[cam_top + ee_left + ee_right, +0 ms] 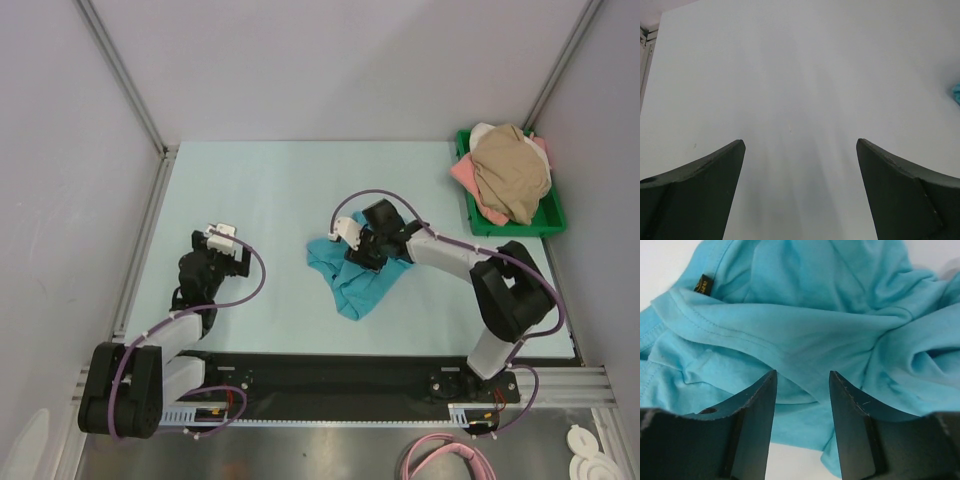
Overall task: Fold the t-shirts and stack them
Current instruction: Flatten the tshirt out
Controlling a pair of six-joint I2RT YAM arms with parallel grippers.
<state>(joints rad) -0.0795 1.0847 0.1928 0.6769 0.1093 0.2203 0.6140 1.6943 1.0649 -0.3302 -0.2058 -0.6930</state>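
Observation:
A teal t-shirt [352, 278] lies crumpled in the middle of the table. My right gripper [360, 250] is down on its upper part. In the right wrist view the gripper [802, 376] is open, its jaws a little apart over a fold of the teal cloth [805, 325], with no cloth pinched between them. My left gripper [215, 262] is open and empty over bare table to the left; in the left wrist view [800, 145] only a teal edge [956, 93] shows at far right. Tan [512, 172], pink [468, 176] and white shirts lie heaped at the back right.
The heap of shirts sits in a green plastic tray [545, 222] at the table's back right corner. Grey walls and metal posts enclose the table on the left, back and right. A black rail runs along the near edge.

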